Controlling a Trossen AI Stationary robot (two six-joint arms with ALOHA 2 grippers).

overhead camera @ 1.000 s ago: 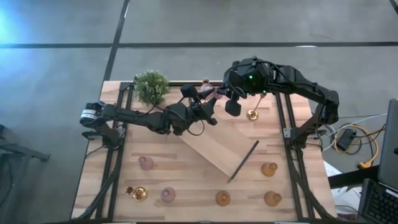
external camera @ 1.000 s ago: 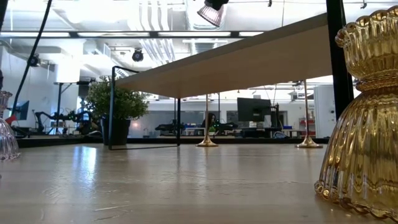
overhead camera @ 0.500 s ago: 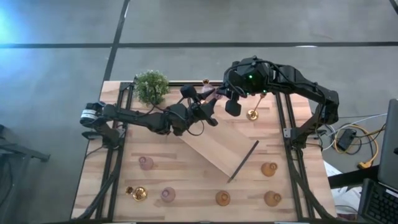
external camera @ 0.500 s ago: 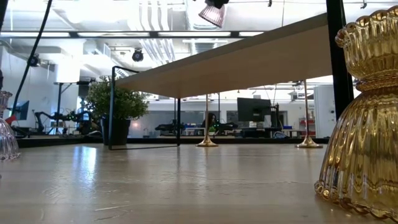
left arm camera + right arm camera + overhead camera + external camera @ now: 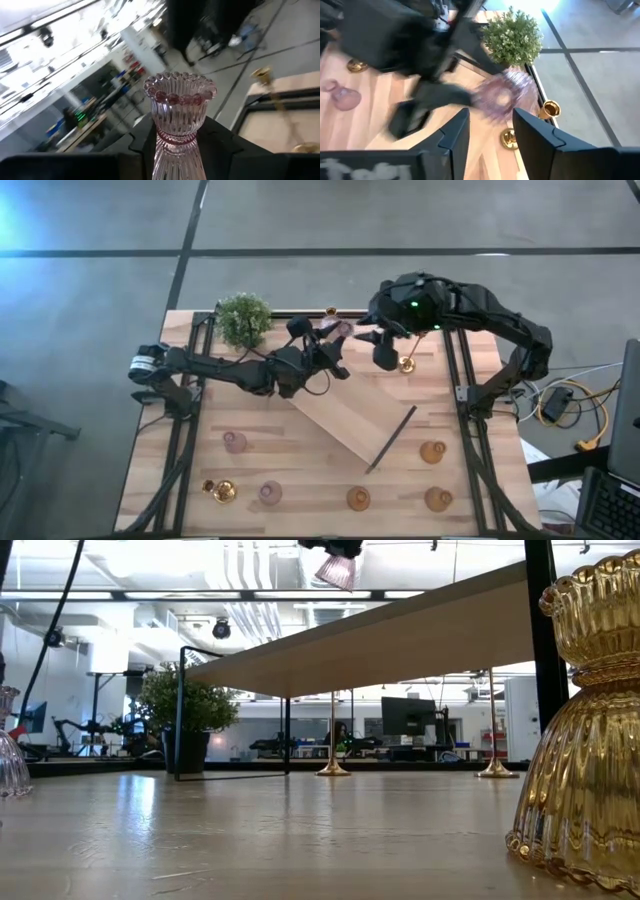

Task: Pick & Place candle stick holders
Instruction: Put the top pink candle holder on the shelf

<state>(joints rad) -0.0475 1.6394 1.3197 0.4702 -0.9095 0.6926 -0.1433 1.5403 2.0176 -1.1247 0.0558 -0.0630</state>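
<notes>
My left gripper (image 5: pixel 325 348) is shut on a pale pink glass candle stick holder (image 5: pixel 178 107), held high over the shelf's far end; the low view shows the holder (image 5: pixel 335 568) at the top. My right gripper (image 5: pixel 490 125) stands open just to the right of the holder (image 5: pixel 504 95), touching nothing. Two gold thin-stemmed holders (image 5: pixel 405 363) (image 5: pixel 330 311) stand on their round bases at the far side. Pink, gold and amber holders (image 5: pixel 234 442) (image 5: pixel 222 490) (image 5: pixel 358 498) stand along the near side. My left gripper pinches the pink holder's lower part (image 5: pixel 172 150), below its narrow waist, between its two fingers. The beaded cup rim (image 5: pixel 180 87) points up, with the wide base down. The holder is lifted clear of the table and the shelf.
A long light-wood shelf on black legs stands slantwise across the table's middle. A green potted plant (image 5: pixel 243 318) stands at the far left. Amber holders (image 5: pixel 432 452) (image 5: pixel 438 498) stand at the near right; one amber holder (image 5: pixel 585 720) stands close in the low view.
My right gripper has opened beside the pink holder. The holder stays high in my left gripper, shifted a little.
</notes>
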